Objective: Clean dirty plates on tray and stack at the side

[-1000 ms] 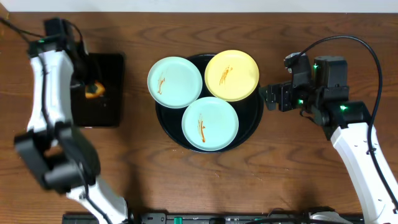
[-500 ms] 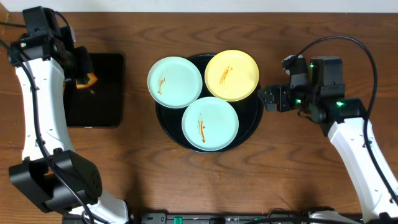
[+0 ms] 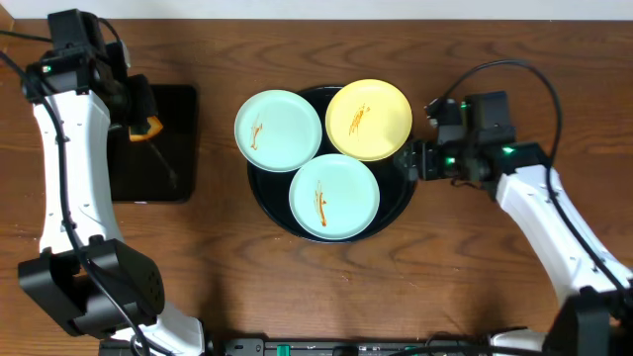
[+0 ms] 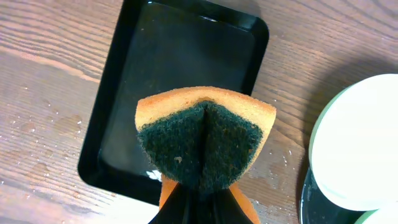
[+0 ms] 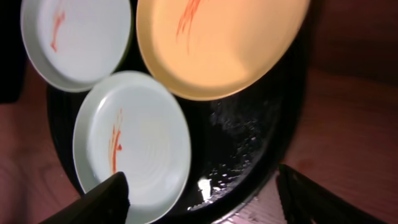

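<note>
The right pincer point(image 3: 416, 161) has crept in since a moment ago and now sits just at the right rim of the round tray point(image 3: 401, 198), its jaws spread wide with nothing between them. The three plates have not stirred. The yellow plate point(image 3: 369, 120) rests on the tray's far right part, overhanging the rim. The first blue-green plate point(image 3: 278, 131) overhangs the far left rim, and the second blue-green plate point(image 3: 334, 196) lies on the near side. All three are streaked with sauce. Well left of the tray, the left pincer point(image 4: 199, 208) stays clamped on a sponge point(image 4: 205, 140). It has risen a little, above the rectangular tray point(image 3: 163, 173) on the tabletop point(image 3: 495, 297).
</note>
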Controlling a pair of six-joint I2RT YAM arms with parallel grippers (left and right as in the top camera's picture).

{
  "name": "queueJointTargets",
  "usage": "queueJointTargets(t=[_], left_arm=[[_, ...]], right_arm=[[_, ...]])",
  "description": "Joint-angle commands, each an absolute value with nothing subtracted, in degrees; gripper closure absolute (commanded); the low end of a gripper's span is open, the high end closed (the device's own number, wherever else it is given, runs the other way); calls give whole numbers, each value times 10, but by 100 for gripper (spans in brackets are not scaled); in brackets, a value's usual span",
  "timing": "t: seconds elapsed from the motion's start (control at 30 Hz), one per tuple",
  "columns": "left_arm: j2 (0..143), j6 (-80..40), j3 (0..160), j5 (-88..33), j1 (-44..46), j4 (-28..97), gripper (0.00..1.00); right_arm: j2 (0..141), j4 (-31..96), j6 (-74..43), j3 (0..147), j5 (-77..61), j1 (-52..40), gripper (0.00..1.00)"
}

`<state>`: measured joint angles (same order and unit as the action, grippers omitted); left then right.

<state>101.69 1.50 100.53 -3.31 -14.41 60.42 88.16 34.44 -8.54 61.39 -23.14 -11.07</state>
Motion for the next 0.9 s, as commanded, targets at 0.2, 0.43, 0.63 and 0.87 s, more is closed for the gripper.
queueJointTargets(t=[0.2,0.43,0.63,0.87], left_arm=[[1019,15,1006,-34,-144,603,93],[1019,14,1006,-34,-144,602,93],[1019,15,1006,-34,-144,602,93],[1019,15,1006,-34,-144,602,93]], right_arm=[[917,339,-124,621,-243,-137,28],[919,347,-124,621,-242,-137,29],[919,356,-124,621,-240,-141,29],[919,355,-124,621,-238,-143,29]])
